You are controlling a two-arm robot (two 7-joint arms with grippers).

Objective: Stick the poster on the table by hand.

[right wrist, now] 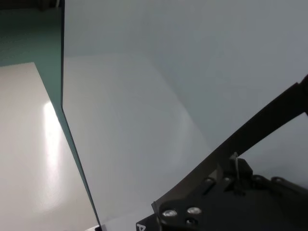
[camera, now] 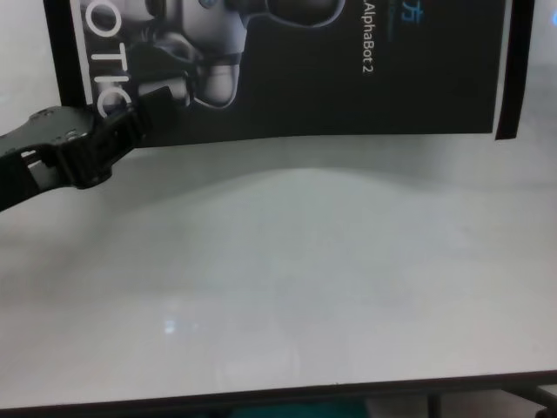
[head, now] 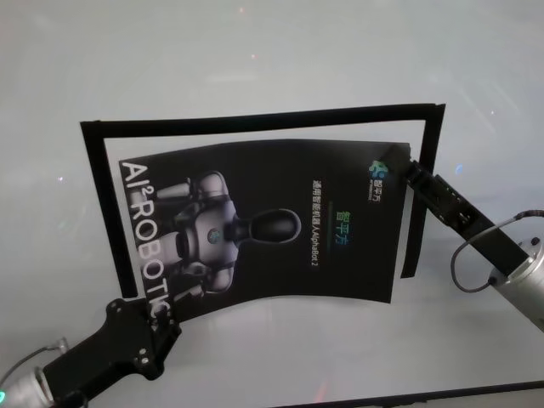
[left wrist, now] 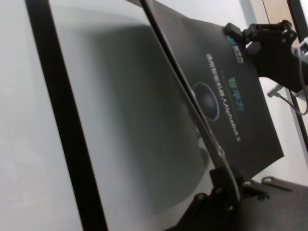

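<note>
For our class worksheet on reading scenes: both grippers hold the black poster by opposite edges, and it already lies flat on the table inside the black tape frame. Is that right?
Not quite. The left gripper and right gripper do hold the poster by opposite edges, but it is bowed above the table, not flat; the left wrist view shows the gap beneath. It hangs over the tape frame.

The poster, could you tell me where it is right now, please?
In the head view the poster hangs mid-table inside the black strip outline, held above the table between the left gripper and right gripper.
</note>
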